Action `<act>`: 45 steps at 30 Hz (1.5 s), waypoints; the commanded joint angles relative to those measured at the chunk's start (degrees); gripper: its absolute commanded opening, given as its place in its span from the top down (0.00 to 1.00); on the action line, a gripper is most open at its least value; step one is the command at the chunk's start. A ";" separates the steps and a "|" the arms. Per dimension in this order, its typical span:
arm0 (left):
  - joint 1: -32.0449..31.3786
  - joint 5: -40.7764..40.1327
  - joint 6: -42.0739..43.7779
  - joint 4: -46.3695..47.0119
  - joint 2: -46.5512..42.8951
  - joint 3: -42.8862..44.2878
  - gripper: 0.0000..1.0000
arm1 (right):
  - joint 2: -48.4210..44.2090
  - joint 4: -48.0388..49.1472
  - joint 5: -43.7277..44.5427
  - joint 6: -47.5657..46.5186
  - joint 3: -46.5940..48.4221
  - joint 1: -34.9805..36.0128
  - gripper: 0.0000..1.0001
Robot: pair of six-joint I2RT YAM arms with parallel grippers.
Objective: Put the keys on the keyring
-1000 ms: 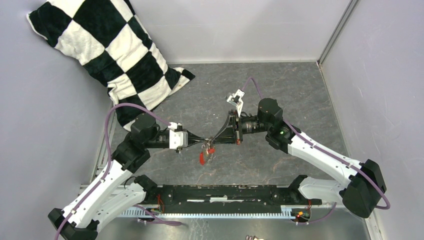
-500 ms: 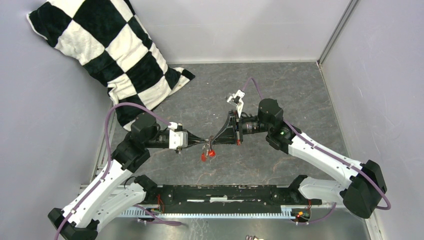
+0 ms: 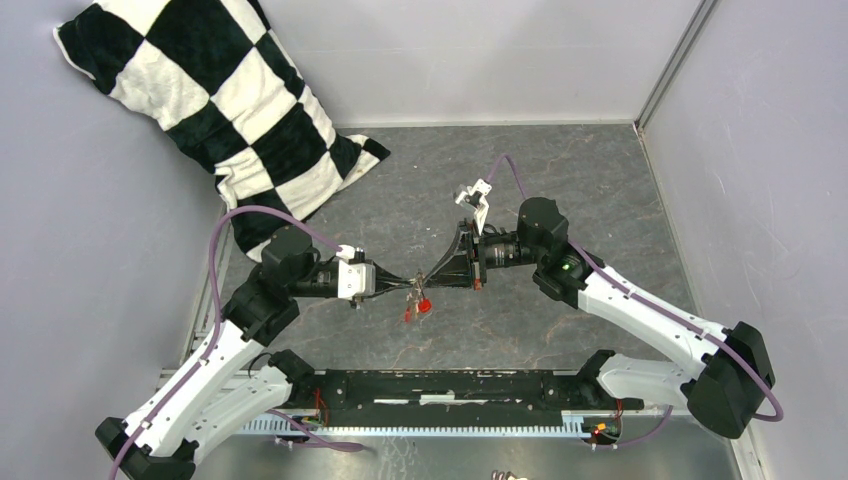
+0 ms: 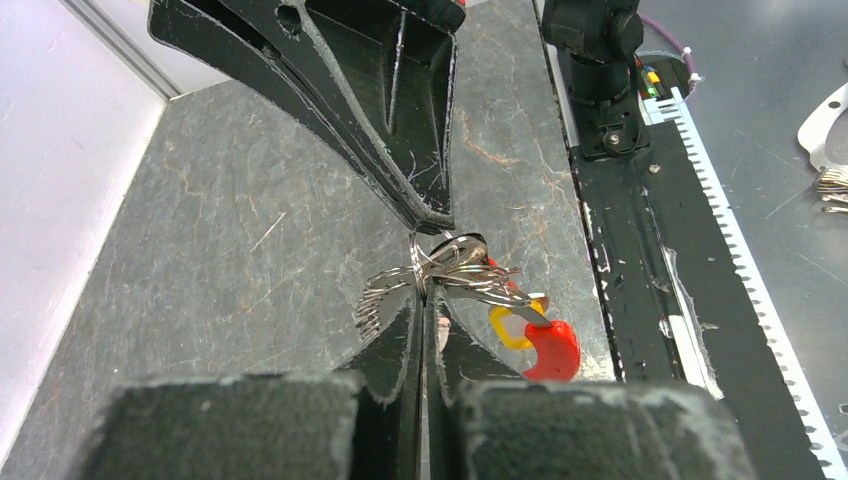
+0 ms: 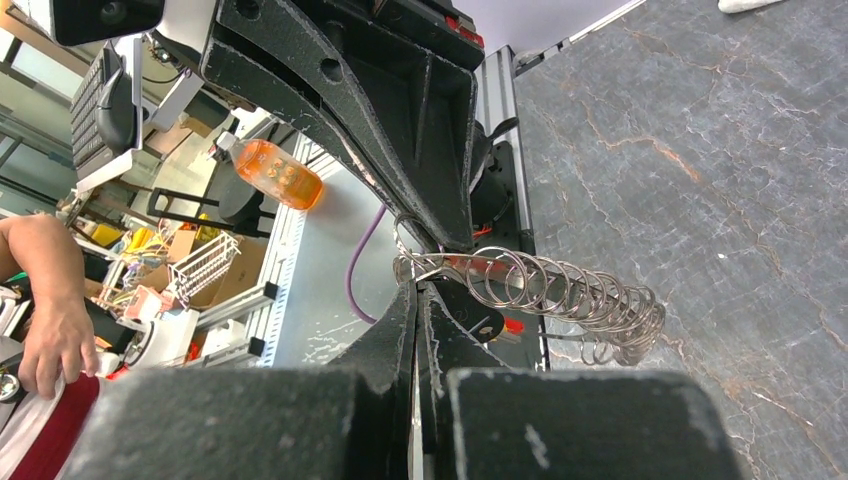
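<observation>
At far left, a black-and-white checked plush pillow (image 3: 220,110) leans in the corner above the grey stone-patterned table (image 3: 590,170). Left of centre, your left gripper (image 3: 405,283) reaches in, fingers pressed together on the thin silvery wire keyring (image 4: 455,262), which is held in the air between the two arms. Beneath it dangle the small keys (image 4: 535,340), their heads red with some yellow. From the right, your right gripper (image 3: 427,280) meets it tip to tip, fingers likewise clamped on the wire, which fans out into springy coils. Expect the wire to be light, slick and elastic, apt to snap back, and the keys to swing. Take a key by its plastic head, and the ring on bare wire near its open end.
</observation>
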 commanded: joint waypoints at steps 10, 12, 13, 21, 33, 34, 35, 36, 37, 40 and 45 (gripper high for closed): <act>-0.18 2.00 2.76 -0.65 -0.57 1.92 0.98 | -1.15 0.85 2.19 -1.61 2.51 -0.04 1.00; -0.20 2.12 2.99 -0.94 -0.48 1.87 0.98 | -1.26 0.86 2.42 -1.75 2.72 0.07 1.00; -0.20 2.20 3.10 -1.04 -0.42 1.97 0.98 | -1.32 0.78 2.55 -1.93 2.90 0.08 1.00; -0.20 2.39 2.89 -1.07 0.10 2.14 0.98 | -1.62 1.19 2.99 -2.25 3.31 0.07 1.00; -0.20 0.57 2.32 -1.07 1.27 2.49 0.98 | -2.31 4.98 2.16 0.21 1.78 0.27 1.00; -0.20 -0.10 2.24 -1.06 1.57 2.53 0.98 | -2.34 4.96 2.12 0.27 1.72 0.28 1.00; -0.20 -0.96 2.16 -1.07 1.84 2.57 0.98 | -2.40 4.87 2.09 0.20 1.64 0.28 1.00; -0.20 -1.82 2.08 -1.09 2.13 2.65 0.98 | -2.50 4.75 2.11 0.10 1.63 0.26 1.00; -0.20 -2.73 1.92 -1.07 2.46 2.73 0.98 | -2.58 4.67 2.20 0.02 1.50 0.26 1.00; -0.20 -3.46 1.58 -1.14 2.94 2.92 0.98 | -2.60 4.54 2.37 0.02 1.36 0.28 1.00; -0.20 -4.54 0.28 -0.53 2.72 2.79 0.98 | -2.96 -0.43 3.73 -3.89 1.90 0.20 1.00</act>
